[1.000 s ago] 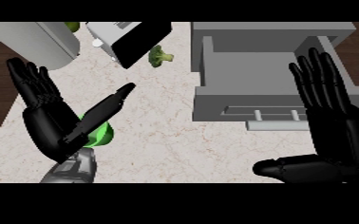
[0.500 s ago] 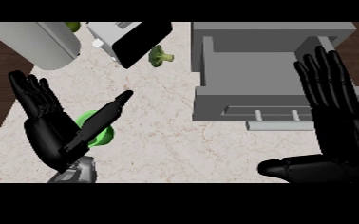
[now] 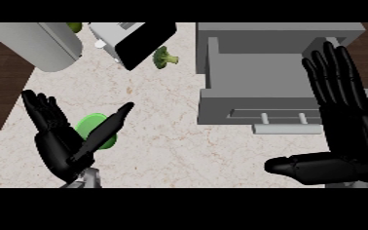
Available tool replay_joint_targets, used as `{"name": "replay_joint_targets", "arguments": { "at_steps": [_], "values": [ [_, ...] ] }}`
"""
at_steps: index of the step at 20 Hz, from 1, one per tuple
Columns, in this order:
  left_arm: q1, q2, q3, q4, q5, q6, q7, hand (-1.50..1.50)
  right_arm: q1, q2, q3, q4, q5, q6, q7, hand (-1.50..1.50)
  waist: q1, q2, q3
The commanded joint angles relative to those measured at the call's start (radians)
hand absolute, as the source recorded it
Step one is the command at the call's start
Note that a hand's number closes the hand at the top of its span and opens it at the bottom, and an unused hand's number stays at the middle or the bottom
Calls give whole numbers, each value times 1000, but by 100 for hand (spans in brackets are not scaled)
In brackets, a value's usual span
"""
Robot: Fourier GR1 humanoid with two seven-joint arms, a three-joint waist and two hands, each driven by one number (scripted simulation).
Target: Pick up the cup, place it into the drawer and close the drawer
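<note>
My left robot hand [image 3: 57, 146] was at the lower left of the worktop [image 3: 169, 143], fingers straight and spread, thumb stretched up and to the right, clamped on nothing. The green cup [image 3: 90, 125] sat on the worktop in the gap between that thumb and the fingers, with the thumb crossing in front of it. Only a rounded green patch showed, so I could not tell its long axis or which way its mouth faced. The grey drawer [image 3: 215, 100] stood pulled open well to the right of the cup, its bar handle [image 3: 284, 120] facing me. My right robot hand [image 3: 341, 107] was held flat with fingers up and apart over the drawer's right side. A piece of broccoli [image 3: 165, 57] lay beyond the cup, just left of the drawer.
</note>
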Motion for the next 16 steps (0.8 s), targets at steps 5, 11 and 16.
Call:
{"name": "replay_joint_targets", "arguments": {
  "at_steps": [5,11,16],
  "values": [
    [109,0,-1,48,141,43,-152,-150,7,-15,-19,-67,-29,-2,78,-150,1,-1,0],
    [168,0,80,197,428,-85,-465,-150,58,-12,-33,-9,-49,59,-54,-150,3,0,-1],
    [152,0,122,294,512,-150,-546,-150,-28,-51,-71,14,-58,46,34,-150,4,0,0]
  ]
}}
